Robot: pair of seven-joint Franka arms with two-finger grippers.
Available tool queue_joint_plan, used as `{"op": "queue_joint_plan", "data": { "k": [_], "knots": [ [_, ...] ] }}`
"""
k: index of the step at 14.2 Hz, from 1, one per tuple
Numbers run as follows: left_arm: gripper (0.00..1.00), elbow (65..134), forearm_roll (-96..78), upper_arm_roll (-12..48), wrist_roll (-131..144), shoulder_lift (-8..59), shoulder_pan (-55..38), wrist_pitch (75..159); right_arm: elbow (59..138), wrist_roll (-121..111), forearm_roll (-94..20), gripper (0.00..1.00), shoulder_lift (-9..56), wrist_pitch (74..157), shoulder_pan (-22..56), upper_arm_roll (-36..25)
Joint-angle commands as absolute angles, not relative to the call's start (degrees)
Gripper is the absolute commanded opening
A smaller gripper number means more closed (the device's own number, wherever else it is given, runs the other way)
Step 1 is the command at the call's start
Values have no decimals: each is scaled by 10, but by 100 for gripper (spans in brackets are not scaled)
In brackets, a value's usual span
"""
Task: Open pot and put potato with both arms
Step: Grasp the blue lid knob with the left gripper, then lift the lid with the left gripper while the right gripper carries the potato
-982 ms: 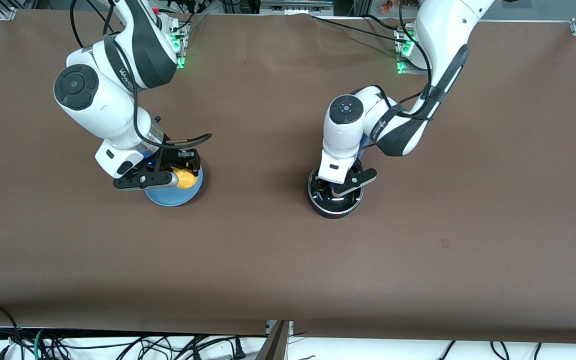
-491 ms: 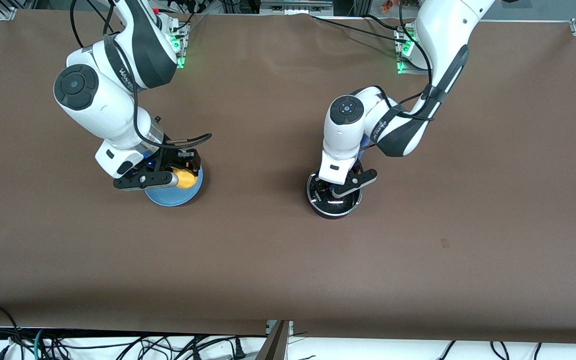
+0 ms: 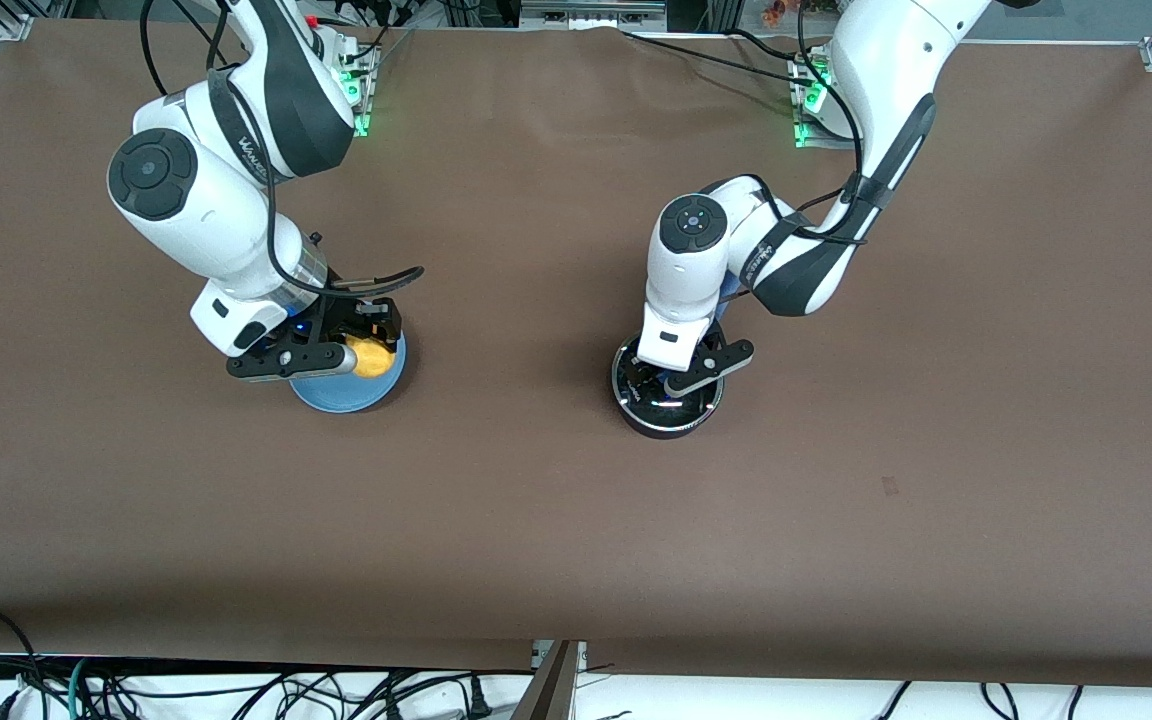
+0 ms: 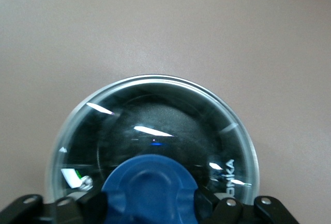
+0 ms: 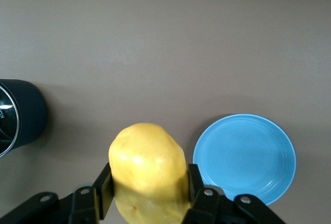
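1. Brown covering spreads over the whole surface (image 3: 536, 520), and the strip nearest the front camera is bare apart from a small dark mark (image 3: 889, 487) toward the left arm's end.
2. Farther from that camera the pot (image 3: 669, 395) stands on the surface near the middle, toward the left arm's end; its clear glass lid (image 4: 155, 131) lies on its rim, glinting with reflections.
3. Over the pot hangs the left pincer (image 3: 681, 372); in the left wrist view its black fingers (image 4: 204, 203) stand on both sides of the lid's blue knob (image 4: 150, 190), and it is closing on the knob but has not yet gripped it.
4. At much the same depth, toward the right arm's end, lies the light-blue plate (image 3: 346, 395), flat on the surface and well apart from the pot.
5. Above the plate the right pincer (image 3: 356, 345) grips the potato (image 5: 148, 169), a smooth yellow lump squeezed between the two fingers (image 5: 103, 190); in the right wrist view the potato is off the plate (image 5: 244, 157), which shows beneath and beside it, and the pot's dark wall (image 5: 23, 113) stands at that picture's edge.
6. Farthest from the camera, both arms rise to their bases, where green lights (image 3: 361, 95) glow near the surface's edge.
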State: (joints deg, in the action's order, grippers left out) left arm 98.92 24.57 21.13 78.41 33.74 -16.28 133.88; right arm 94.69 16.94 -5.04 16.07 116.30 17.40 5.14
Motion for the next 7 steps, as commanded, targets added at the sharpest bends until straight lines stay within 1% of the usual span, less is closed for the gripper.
{"op": "queue_joint_plan", "data": {
  "k": [1,4,7],
  "knots": [
    [30,969,263,211,788,344,-165,1336,935,176,-59,19,166,1162,177,51],
    [27,954,262,210,788,342,-162,1334,935,176,-60,19,170,1176,177,51],
    [25,940,260,210,788,339,-159,1329,936,179,-60,19,185,1216,198,51]
  ]
}}
